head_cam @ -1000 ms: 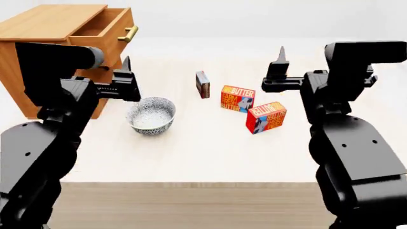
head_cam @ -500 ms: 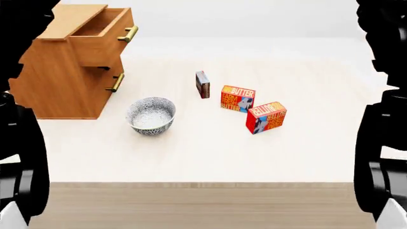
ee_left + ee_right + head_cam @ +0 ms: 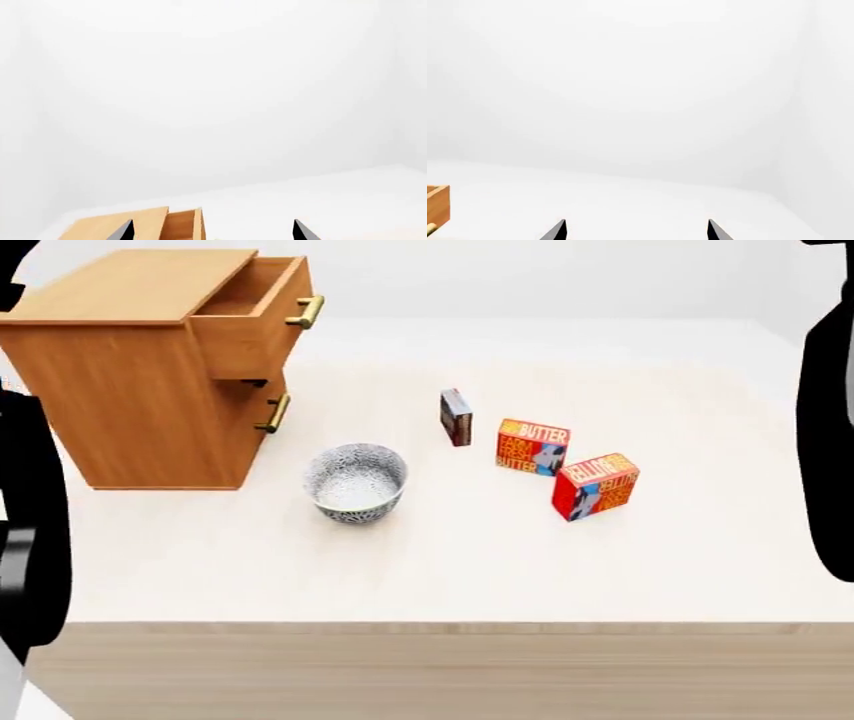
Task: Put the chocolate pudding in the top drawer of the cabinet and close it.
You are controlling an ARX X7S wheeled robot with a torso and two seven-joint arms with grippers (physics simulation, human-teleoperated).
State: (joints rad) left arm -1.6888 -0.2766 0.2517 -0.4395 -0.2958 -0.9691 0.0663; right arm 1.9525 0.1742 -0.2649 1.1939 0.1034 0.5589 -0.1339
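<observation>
Counted on the worktop (image 3: 441, 570): one cabinet (image 3: 147, 390) with two drawers, one patterned bowl (image 3: 355, 481), one chocolate pudding (image 3: 455, 417), two butter boxes.

Top drawer (image 3: 254, 315): pulled out, plain wood inside, brass bar handle (image 3: 306, 311). Lower drawer (image 3: 260, 415): pushed in, with its own brass handle.

Chocolate pudding: standing on edge on the worktop, apart from the cabinet, between the bowl and the nearer butter box (image 3: 533, 447). Writing on the pudding too small to read.

Nearer butter box: "BUTTER" across the top, "FARM FRESH BUTTER" at the side. Second butter box (image 3: 595, 485): tilted, "BUTTER" legible on its upper face.

Left claw (image 3: 212, 231): only two dark fingertips visible in the left wrist view, set wide apart, nothing between them; cabinet top and drawer beyond and below the tips.

Right claw (image 3: 636, 230): two fingertips likewise spread wide, empty; a cabinet corner at the view's edge, well to one side of the tips.

Head view: dark arm segments only at both edges, no claw visible.
</observation>
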